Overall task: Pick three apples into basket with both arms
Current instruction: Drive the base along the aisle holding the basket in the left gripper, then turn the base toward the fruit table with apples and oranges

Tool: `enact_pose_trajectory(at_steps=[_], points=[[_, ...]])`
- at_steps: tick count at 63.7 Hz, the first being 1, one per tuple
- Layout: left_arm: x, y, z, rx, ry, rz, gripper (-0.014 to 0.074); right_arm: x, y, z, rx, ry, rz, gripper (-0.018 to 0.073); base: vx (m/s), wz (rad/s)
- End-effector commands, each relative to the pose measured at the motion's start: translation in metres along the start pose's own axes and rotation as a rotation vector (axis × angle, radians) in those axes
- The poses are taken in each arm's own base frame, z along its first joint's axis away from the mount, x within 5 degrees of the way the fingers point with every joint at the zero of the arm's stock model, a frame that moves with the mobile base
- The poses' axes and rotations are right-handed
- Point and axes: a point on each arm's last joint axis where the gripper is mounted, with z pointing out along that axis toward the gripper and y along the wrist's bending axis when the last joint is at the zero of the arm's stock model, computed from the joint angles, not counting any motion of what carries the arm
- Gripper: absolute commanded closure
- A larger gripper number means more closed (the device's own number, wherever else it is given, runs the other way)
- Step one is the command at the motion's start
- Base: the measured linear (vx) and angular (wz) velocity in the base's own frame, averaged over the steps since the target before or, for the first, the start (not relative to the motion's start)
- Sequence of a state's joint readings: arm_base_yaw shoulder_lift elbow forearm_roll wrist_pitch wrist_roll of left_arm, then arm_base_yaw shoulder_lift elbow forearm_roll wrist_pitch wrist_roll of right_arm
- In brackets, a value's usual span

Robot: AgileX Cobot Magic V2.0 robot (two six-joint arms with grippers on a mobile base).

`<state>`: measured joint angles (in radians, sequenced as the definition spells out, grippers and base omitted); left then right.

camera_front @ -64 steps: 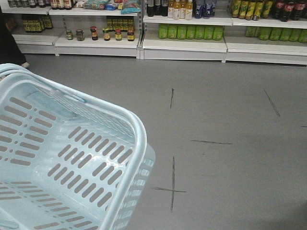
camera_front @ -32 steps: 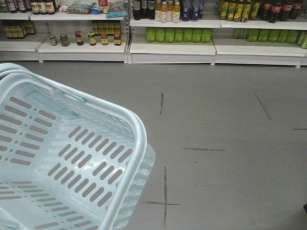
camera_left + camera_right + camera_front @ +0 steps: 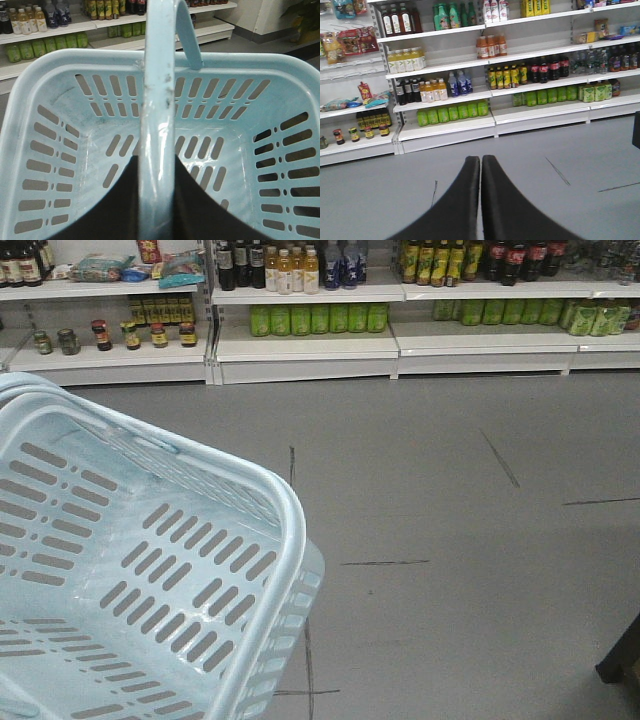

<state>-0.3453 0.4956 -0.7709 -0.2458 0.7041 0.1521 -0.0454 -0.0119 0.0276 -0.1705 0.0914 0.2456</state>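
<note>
While the left tool (image 3: 156,159) clamps the handle (image 3: 159,75) of the basket (image 3: 90,62), right tool (image 3: 480,159) tips pressed together.

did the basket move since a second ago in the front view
Yes. The basket keeps its spot in frame, but the floor cross and shelves slid left, so it has swung right over the floor with the camera.

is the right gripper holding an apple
No, the right gripper is shut, its fingers pressed together with nothing between them.
</note>
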Motion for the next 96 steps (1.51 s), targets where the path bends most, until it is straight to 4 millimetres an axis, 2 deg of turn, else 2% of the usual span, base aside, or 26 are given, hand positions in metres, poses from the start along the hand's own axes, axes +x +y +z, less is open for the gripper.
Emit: enact_pose_trajectory(at_steps=[1,96], points=[[-0.0173,-0.001,-0.0056,0.003,-0.135,-0.023,0.0602,-0.0026,0.0011,-0.0005,-0.013,-0.07,-0.015,0.0564,0.14,-0.28],[-0.0173,-0.001,-0.0056,0.003,-0.135,-0.023,0.0602,-0.0027,0.0011,-0.0005,-0.013,-0.071,-0.015,0.0564,0.12,-0.37]])
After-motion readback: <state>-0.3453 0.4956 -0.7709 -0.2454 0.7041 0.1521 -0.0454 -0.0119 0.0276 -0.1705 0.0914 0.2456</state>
